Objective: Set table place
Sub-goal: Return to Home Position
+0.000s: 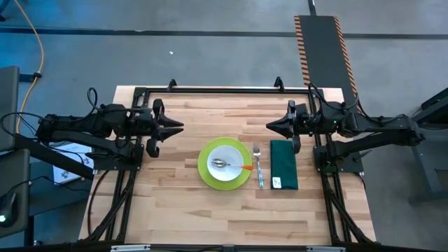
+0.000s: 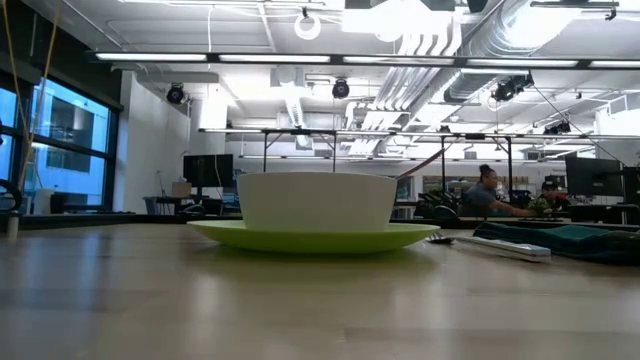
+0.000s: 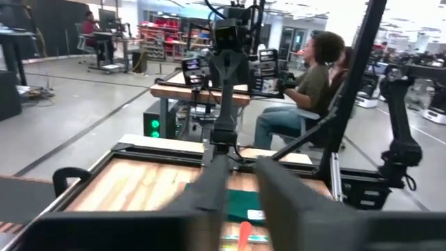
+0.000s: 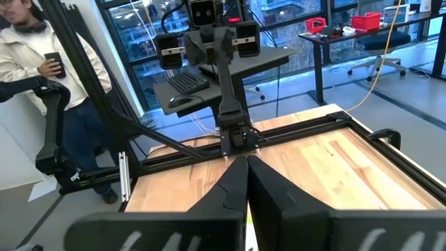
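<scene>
The light plank tabletop (image 1: pixel 175 203) sits in a black frame on a grey workshop floor, and both arms reach in over its far half from opposite sides. The left hand (image 1: pixel 179 127) hangs above the wood with its fingers narrow, a slim gap showing between them in its own wrist view, and it holds nothing. The right hand (image 1: pixel 270 127) faces it, fingers pressed together to a point, also empty. The two point at each other along one line, well apart, and the place setting lies between them but toward the near edge, clear of both. The lime-green plate (image 1: pixel 203 168) is round and carries the white bowl (image 1: pixel 222 150) in its middle. The spoon (image 1: pixel 231 165) rests in the bowl, its orange handle slanting out toward the right arm's side. Just beside the plate on that side lies the silver fork (image 1: pixel 258 168), then the dark green folded napkin (image 1: pixel 283 162), both with their long axes running far edge to near edge, across the line of the hands. The right hand is the nearer to these two. The setting looks complete, so what remains seems to be parking the arms, with nothing in their way.
</scene>
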`<act>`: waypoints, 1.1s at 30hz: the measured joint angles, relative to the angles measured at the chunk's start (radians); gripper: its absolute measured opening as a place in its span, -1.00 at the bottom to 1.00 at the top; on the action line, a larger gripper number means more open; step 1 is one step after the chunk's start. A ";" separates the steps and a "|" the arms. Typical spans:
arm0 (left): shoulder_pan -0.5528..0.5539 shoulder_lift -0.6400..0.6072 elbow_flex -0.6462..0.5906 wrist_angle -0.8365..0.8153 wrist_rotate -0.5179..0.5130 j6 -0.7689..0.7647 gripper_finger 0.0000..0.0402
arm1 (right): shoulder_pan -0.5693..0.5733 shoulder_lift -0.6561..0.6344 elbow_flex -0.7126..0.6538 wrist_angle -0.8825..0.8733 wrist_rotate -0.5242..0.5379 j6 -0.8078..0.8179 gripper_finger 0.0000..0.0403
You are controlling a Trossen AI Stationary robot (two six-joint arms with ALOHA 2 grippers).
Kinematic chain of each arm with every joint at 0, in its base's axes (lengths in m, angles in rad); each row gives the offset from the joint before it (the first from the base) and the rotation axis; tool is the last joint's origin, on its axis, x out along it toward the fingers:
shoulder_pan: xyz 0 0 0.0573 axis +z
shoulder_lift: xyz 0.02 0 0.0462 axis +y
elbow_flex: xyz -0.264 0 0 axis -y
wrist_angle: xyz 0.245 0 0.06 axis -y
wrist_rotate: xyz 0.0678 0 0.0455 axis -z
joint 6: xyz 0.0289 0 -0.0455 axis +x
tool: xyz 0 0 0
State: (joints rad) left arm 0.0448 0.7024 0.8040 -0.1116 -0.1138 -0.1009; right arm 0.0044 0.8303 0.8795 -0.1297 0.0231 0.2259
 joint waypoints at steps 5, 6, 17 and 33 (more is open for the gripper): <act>0.000 -0.007 0.000 -0.014 0.009 -0.012 -0.89 | 0.000 0.000 0.000 0.000 0.000 0.001 -1.00; 0.000 -0.008 0.000 -0.018 0.004 -0.011 -0.89 | 0.000 0.000 0.000 0.000 0.000 0.001 -1.00; 0.000 -0.034 -0.002 -0.038 -0.010 -0.008 -1.00 | 0.000 -0.012 0.000 -0.008 -0.015 -0.004 -1.00; 0.001 -0.308 -0.524 0.409 -0.034 -0.108 -1.00 | 0.011 -0.106 0.000 -0.069 -0.016 0.088 -1.00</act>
State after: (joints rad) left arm 0.0456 0.3940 0.2798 0.2972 -0.1482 -0.2091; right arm 0.0154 0.7238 0.8791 -0.1988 0.0071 0.3135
